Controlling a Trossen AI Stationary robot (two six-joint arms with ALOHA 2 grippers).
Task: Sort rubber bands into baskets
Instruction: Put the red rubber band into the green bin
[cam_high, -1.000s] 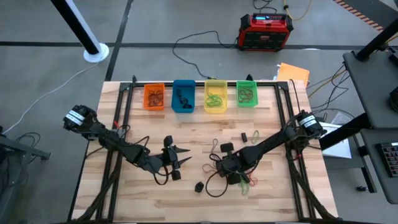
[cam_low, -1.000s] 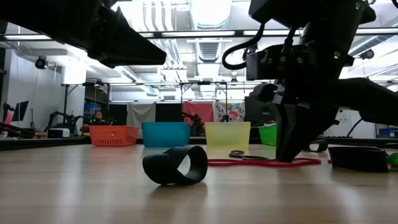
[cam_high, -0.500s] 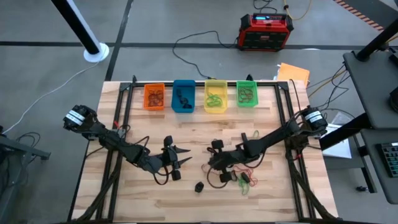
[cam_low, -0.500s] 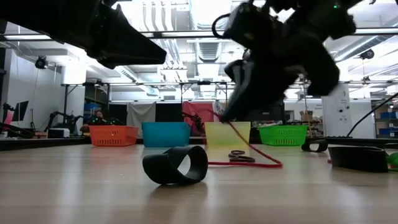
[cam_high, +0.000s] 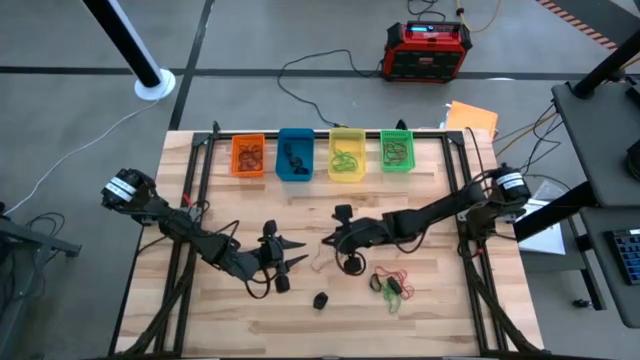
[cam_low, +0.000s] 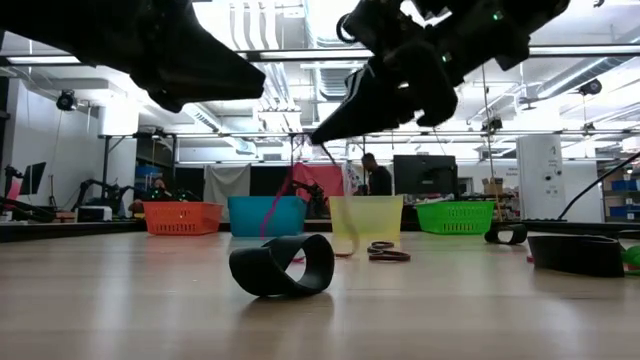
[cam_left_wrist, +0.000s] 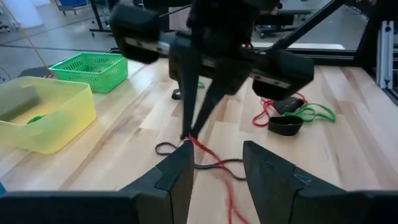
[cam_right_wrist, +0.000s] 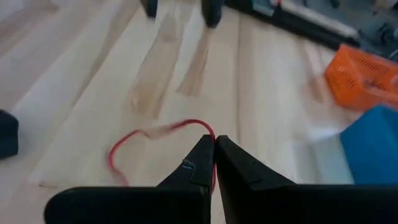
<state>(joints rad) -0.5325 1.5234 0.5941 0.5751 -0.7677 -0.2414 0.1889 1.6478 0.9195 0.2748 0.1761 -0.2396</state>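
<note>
Wooden slatted table (cam_high: 240, 200): four small plastic baskets (cam_high: 321, 155) along far edge, each already holding bands.

Right gripper (cam_high: 327, 241), table centre: fingers pressed together, pinching red rubber band (cam_right_wrist: 163, 132), lifted.

Left gripper (cam_high: 297, 252) waits beside it, fingers part spread, empty.

Remaining: red-green band cluster (cam_high: 391, 285) and black loops (cam_high: 320, 299) near front edge. Judged partway done.

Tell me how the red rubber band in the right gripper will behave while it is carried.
Probably floppy: the red rubber band hangs in a loose loop from the shut right gripper. Likely very light, since that fingertip pinch alone lifts it off the table. It may swing or snag, as its tail trails low in the left wrist view.
</note>
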